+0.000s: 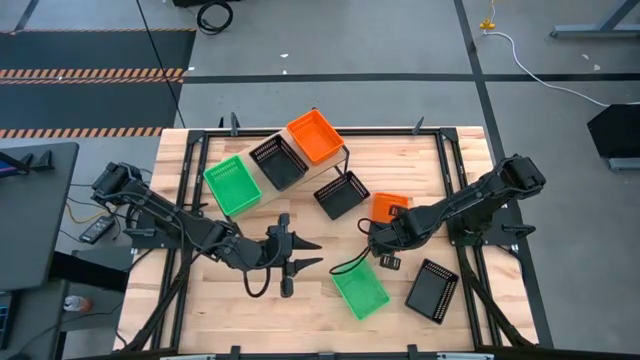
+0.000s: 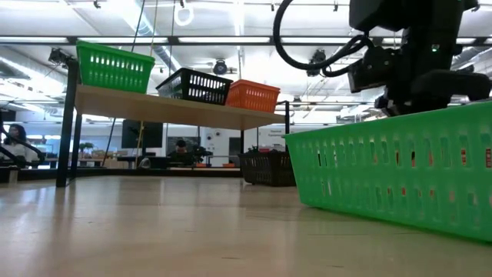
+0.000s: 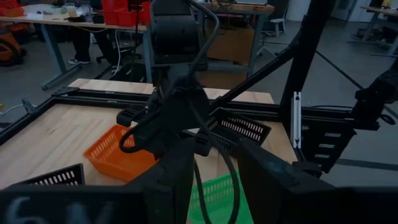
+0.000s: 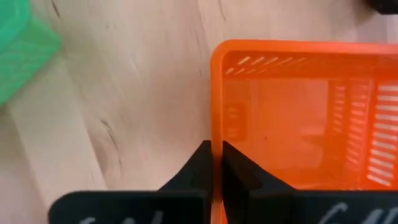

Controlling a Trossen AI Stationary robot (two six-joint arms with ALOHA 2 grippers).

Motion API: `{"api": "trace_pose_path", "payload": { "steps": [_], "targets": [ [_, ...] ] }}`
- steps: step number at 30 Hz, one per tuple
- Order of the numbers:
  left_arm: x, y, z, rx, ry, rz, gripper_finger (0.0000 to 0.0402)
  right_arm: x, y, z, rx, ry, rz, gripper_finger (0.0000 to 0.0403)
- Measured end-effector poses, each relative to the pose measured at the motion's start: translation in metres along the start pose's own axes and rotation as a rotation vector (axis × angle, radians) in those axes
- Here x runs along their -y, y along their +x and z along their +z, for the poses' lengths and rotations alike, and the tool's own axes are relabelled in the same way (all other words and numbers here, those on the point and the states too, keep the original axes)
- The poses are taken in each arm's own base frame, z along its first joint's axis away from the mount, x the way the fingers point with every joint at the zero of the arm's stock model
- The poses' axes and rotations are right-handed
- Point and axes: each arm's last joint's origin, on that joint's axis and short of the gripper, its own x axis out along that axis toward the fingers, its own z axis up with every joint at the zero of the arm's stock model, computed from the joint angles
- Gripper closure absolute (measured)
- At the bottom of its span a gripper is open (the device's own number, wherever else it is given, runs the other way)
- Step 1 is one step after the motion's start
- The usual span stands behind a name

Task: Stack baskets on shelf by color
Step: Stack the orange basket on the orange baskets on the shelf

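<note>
The right pincer (image 4: 216,163) is clamped on the rim of an orange basket (image 4: 298,118) on the worktop (image 1: 200,300), its far end cut off. The left pincer (image 1: 305,254) hangs partly spread and empty. The shelf (image 2: 169,110) carries one green, one black and one orange basket. The right arm hides most of the orange basket from above.

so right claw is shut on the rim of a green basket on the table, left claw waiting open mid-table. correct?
Not quite: the basket is orange, not green. The right wrist view shows the right claw shut on the rim of the orange basket, which sits on the table. The rest holds: in the high view the left claw waits open mid-table.
</note>
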Motion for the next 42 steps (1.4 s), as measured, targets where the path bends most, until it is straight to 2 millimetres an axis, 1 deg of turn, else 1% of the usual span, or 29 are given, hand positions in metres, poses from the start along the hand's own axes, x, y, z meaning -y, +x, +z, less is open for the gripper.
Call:
{"api": "trace_pose_path", "payload": {
  "steps": [3,5,9,12,17,20,23,25,27,31,34,37,42],
  "targets": [
    [0.0,0.0,0.0,-0.001,-0.003,0.0,0.0274,0.006,-0.001,0.001,-0.027,-0.015,-0.016,0.038],
    [0.0,0.0,0.0,-0.003,-0.002,0.001,0.0274,0.009,-0.006,0.003,-0.06,-0.014,-0.035,0.0376],
    [0.001,0.0,-0.004,-0.032,-0.01,0.014,0.0274,0.014,-0.027,0.01,-0.095,-0.05,-0.108,0.0389],
    [0.005,0.002,-0.012,-0.06,-0.01,0.018,0.0274,0.015,-0.052,0.023,-0.048,-0.101,-0.186,0.0387],
    [0.01,0.005,-0.02,-0.083,0.005,0.006,0.0274,0.021,-0.102,0.05,0.099,-0.234,-0.317,0.0383],
    [0.013,0.004,-0.02,-0.082,-0.008,-0.001,0.0274,0.032,-0.133,0.069,0.191,-0.286,-0.369,0.0389],
    [0.018,0.0,-0.022,-0.09,-0.003,-0.017,0.0274,0.046,-0.161,0.085,0.267,-0.317,-0.375,0.0388],
    [0.021,-0.002,-0.024,-0.104,0.01,-0.026,0.0274,0.057,-0.176,0.094,0.31,-0.338,-0.386,0.0384],
    [0.023,-0.004,-0.027,-0.126,0.02,-0.032,0.0274,0.069,-0.186,0.102,0.343,-0.373,-0.404,0.0382],
    [0.028,-0.009,-0.031,-0.154,0.041,-0.047,0.0274,0.089,-0.197,0.116,0.396,-0.474,-0.428,0.0386],
    [0.034,-0.014,-0.033,-0.166,0.054,-0.065,0.0274,0.102,-0.198,0.127,0.441,-0.576,-0.428,0.0388],
    [0.038,-0.018,-0.035,-0.17,0.045,-0.079,0.0273,0.115,-0.199,0.137,0.516,-0.642,-0.423,0.0385],
    [0.043,-0.023,-0.035,-0.148,0.041,-0.036,0.0273,0.134,-0.201,0.15,0.647,-0.631,-0.383,0.0386]
  ]
}}
